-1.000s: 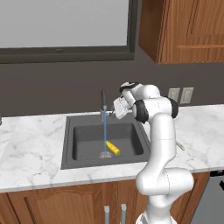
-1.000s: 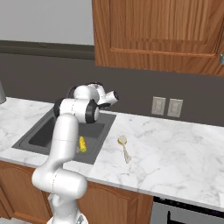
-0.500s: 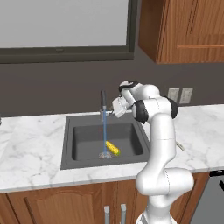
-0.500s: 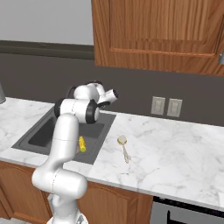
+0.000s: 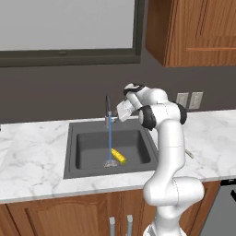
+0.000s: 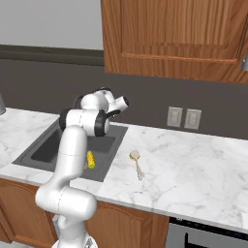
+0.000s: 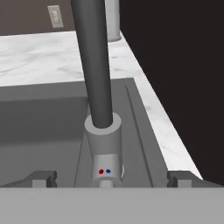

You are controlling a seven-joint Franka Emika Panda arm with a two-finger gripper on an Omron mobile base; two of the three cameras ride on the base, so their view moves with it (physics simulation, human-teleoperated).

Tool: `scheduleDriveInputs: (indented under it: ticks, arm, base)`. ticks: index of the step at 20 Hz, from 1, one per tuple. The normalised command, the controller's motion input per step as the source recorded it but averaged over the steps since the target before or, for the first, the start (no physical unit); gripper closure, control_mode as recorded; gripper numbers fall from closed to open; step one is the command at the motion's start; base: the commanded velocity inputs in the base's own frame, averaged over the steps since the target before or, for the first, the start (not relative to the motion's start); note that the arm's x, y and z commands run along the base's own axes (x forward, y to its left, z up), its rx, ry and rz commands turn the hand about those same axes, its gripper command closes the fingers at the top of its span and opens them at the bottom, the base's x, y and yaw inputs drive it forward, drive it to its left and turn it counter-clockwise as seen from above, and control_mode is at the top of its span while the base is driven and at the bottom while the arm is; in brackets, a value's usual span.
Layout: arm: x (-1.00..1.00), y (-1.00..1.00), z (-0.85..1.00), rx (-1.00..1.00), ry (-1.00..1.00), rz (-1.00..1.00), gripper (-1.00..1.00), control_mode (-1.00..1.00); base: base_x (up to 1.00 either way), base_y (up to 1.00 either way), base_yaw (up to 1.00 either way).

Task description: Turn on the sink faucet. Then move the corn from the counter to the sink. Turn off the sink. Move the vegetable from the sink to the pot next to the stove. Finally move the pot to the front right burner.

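Over the sink (image 5: 73, 152), the hand (image 7: 111, 178) hangs spread wide astride the faucet (image 7: 99, 109) (water running), likely to shut it off, now that the corn (image 5: 118, 156) lies in the basin.

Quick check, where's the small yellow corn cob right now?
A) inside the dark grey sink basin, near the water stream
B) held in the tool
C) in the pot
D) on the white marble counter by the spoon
A: the small yellow corn cob lies on the floor of the dark grey sink basin, beside the blue water stream, while the open tool sits at the dark grey faucet base, holding nothing.
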Motion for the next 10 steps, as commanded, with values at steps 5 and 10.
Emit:
scheduleDriveInputs:
  ticks: [5,10]
  arm:
    - [0.00,0.22,0.00,0.00,0.00,0.00,-1.00,-1.00]
    - [0.00,0.25,0.00,0.00,0.00,0.00,-1.00,-1.00]
  base:
    - [0.00,0.00,0.00]
    - [0.00,0.00,0.00]
